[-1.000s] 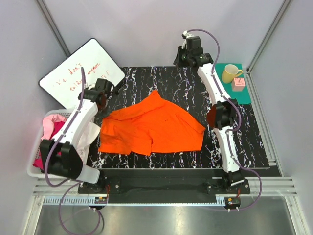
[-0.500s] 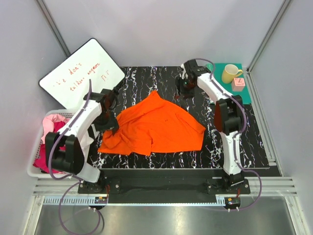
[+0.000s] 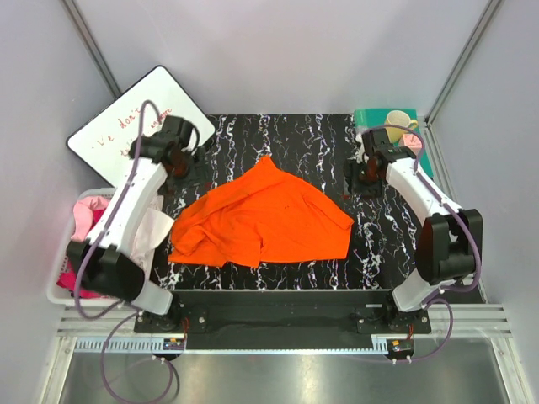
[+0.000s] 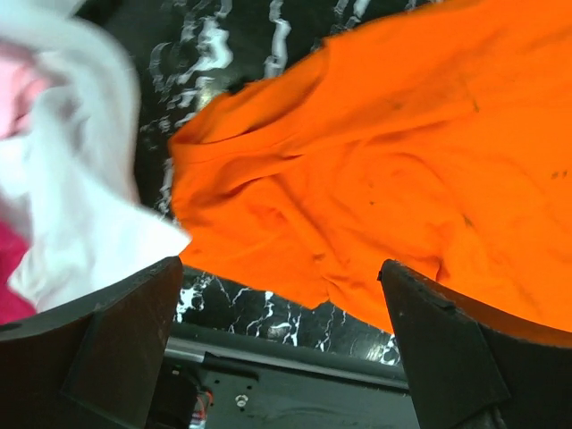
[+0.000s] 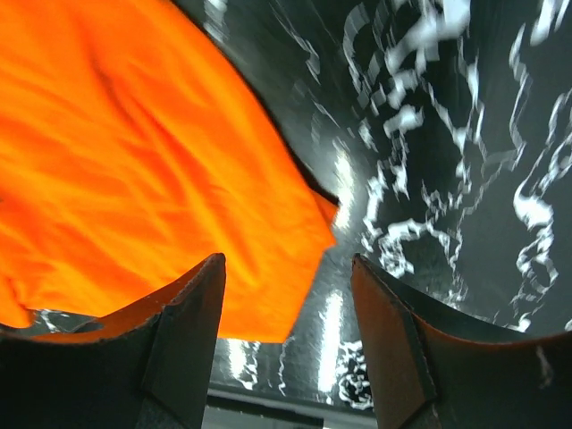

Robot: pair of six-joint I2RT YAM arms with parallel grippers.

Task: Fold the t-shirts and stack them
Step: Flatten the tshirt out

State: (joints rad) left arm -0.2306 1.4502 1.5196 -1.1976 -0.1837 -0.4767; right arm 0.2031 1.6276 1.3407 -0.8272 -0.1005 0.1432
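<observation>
From the top view, the orange t-shirt [image 3: 261, 217] is lying spread and wrinkled in the middle of the marbled black table [image 3: 286, 135]. The left gripper [image 3: 178, 166] is hovering just off its far left edge and the right gripper [image 3: 355, 175] just off its far right side, neither touching the cloth. Bare table is showing along the far edge and down the right side. On the left, the shirt's edge is reaching close to the basket [image 3: 52, 290], where a pale pink t-shirt [image 3: 86, 207] and a magenta t-shirt [image 3: 74, 268] are sitting bunched, and a whiteboard [image 3: 109, 126] is sitting beyond it. A teal mat [image 3: 370, 118] bearing a yellow mug [image 3: 397, 122] is occupying the far right corner, near the right arm. In the left wrist view the fingers [image 4: 116, 340] are standing wide apart with nothing between them, looking down on the shirt's left edge beside a white cloth [image 4: 80, 197]. In the right wrist view the fingers [image 5: 179, 331] are likewise spread and empty, the shirt's right corner lying below them and bare table opening out to the right.
</observation>
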